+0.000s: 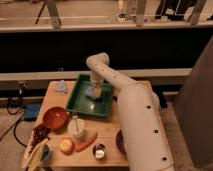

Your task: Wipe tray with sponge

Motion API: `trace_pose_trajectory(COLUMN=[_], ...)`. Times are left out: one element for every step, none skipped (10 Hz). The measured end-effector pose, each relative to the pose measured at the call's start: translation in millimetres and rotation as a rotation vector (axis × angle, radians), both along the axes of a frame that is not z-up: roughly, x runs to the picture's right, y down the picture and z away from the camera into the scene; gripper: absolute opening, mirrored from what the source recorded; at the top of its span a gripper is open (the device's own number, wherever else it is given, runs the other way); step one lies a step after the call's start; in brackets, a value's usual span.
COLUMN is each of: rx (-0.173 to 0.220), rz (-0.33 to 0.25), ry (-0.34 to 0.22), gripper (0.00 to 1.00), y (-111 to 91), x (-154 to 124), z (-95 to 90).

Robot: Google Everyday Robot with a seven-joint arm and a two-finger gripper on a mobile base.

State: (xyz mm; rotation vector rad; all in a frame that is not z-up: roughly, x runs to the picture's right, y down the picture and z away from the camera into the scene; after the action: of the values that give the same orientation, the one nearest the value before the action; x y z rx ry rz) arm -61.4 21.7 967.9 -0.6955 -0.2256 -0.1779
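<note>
The dark green tray [80, 100] lies at the back middle of the wooden table. My white arm comes in from the right and bends down into it. The gripper [94, 93] points straight down over the tray's floor, right of centre. It is shut on the small grey-blue sponge [90, 93], which sits pressed against the tray floor under the fingers. The wrist hides part of the sponge.
A light blue cloth [60, 86] lies left of the tray. In front stand an orange bowl [55, 118], a white cup [76, 128], a carrot [86, 142], a round fruit [66, 145], a metal cup [99, 150] and a purple bowl [120, 142]. A railing runs behind the table.
</note>
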Motion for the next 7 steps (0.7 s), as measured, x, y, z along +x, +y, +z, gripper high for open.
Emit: trace_pose_trajectory(rx=[-0.011, -0.023, -0.035, -0.050, -0.064, -0.067, -0.070], rz=[0.003, 0.002, -0.002, -0.002, -0.003, -0.013, -0.030], ry=[-0.026, -0.055, -0.080, -0.110, -0.137, -0.157, -0.172], gripper=[0.00, 0.00, 0.00, 0.00, 0.00, 0.00, 0.00], y=[1.4, 5.1, 9.4, 15.3, 24.9, 32.6, 40.2], x=[-8.0, -18.6, -27.8, -33.6, -35.4, -35.9, -38.0], z=[3.6, 6.5, 7.4, 7.0, 2.1, -7.5, -20.7])
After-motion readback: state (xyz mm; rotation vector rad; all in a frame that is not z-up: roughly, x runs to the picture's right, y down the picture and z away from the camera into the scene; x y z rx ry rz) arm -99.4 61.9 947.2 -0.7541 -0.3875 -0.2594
